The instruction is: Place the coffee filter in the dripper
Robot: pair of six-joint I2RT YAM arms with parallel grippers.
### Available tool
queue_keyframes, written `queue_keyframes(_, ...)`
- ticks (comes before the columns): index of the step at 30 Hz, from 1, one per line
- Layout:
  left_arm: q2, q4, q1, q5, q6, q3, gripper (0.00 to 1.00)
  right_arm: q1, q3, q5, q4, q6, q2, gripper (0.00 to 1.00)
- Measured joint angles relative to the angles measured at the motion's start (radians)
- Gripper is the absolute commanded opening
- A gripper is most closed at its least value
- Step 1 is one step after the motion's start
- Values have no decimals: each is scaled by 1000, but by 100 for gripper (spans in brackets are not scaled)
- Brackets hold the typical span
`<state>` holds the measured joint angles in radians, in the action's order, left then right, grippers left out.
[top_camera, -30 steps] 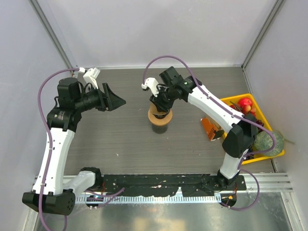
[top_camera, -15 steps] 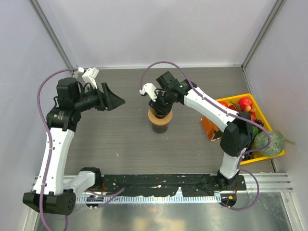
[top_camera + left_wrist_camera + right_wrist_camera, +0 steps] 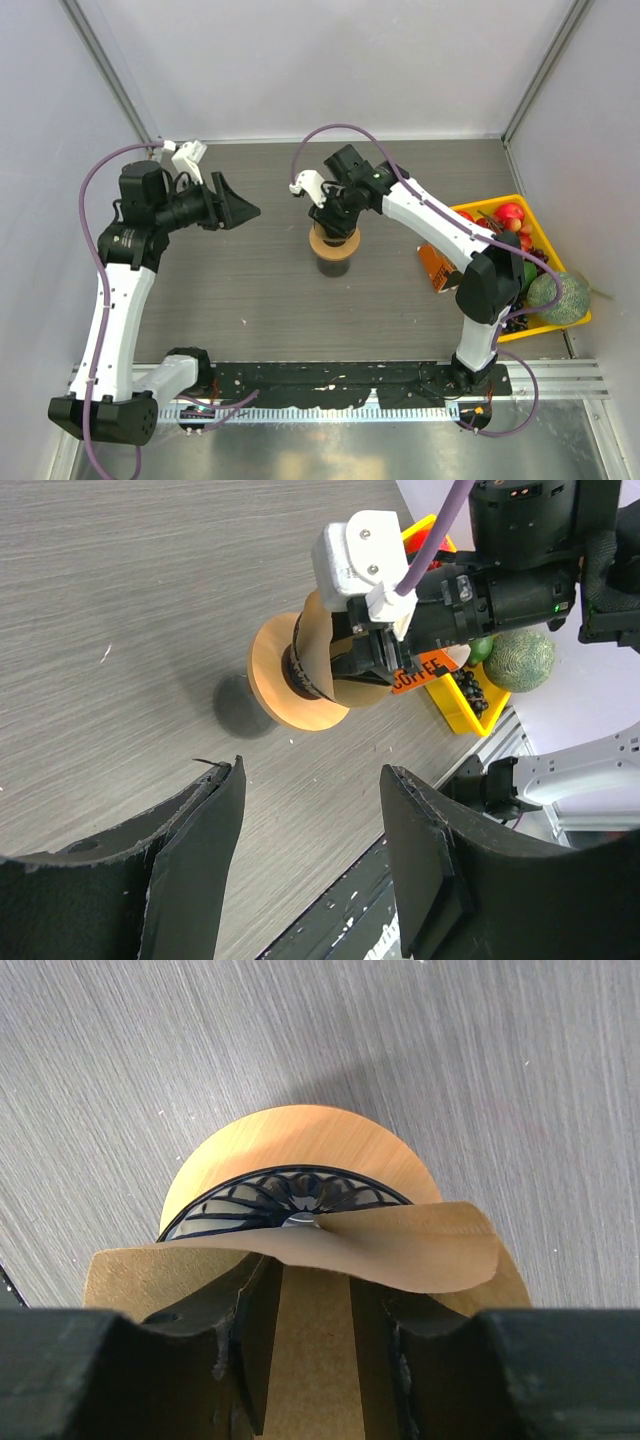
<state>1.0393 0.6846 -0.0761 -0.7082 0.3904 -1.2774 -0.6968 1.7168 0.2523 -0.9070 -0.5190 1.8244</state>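
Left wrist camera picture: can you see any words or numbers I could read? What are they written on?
"COFFEE": printed on the orange box, partly hidden behind the arm in front of it.
In the top view the print on that box is too small to read.
No other words, numbers or signs can be read in any view.

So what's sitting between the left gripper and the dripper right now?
Nothing: only bare table separates the left gripper from the dripper, seen in the top view.
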Motion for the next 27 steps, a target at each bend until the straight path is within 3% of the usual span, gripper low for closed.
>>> queue_keyframes(13, 41, -57, 0, -39, 38, 21, 61, 0, 89, -4, -74, -1, -1, 50)
queue_keyframes(21, 114, -192, -12, -109, 126, 76, 36, 26, 119, 36, -117, 13, -48, 51)
queue_keyframes(27, 246, -338, -115, -164, 197, 81, 21, 211, 116, 264, -98, 92, -175, 50)
